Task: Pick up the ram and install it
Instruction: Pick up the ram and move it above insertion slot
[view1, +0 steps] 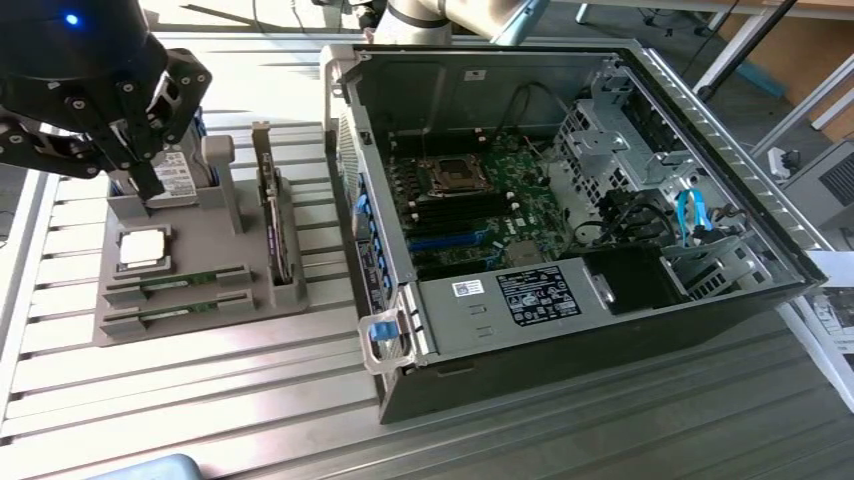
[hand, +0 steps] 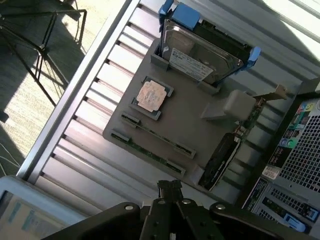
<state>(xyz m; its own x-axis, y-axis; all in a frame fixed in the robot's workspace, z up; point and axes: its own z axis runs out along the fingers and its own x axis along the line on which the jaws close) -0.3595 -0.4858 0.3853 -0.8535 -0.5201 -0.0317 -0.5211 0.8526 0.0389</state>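
Note:
Two ram sticks, thin and green, lie in slots at the near end of a grey holder (view1: 200, 245): one ram stick (view1: 180, 283) (hand: 157, 137) and a second ram stick (view1: 174, 313) (hand: 147, 155) beside it. My black gripper (view1: 134, 158) (hand: 170, 191) hangs above the holder's far end, over the hard drive, well apart from the sticks. Its fingers are shut together with nothing between them. The open computer case (view1: 561, 180) lies at the exterior view's right, with the motherboard's memory slots (view1: 467, 208) exposed.
The holder also carries a silver processor chip (view1: 143, 248) (hand: 151, 96), a hard drive (hand: 200, 55) in blue rails and an upright expansion card (view1: 271, 215) (hand: 222, 157). Everything rests on a slatted metal table (view1: 200, 400). The case's wall (view1: 354, 200) rises right beside the holder.

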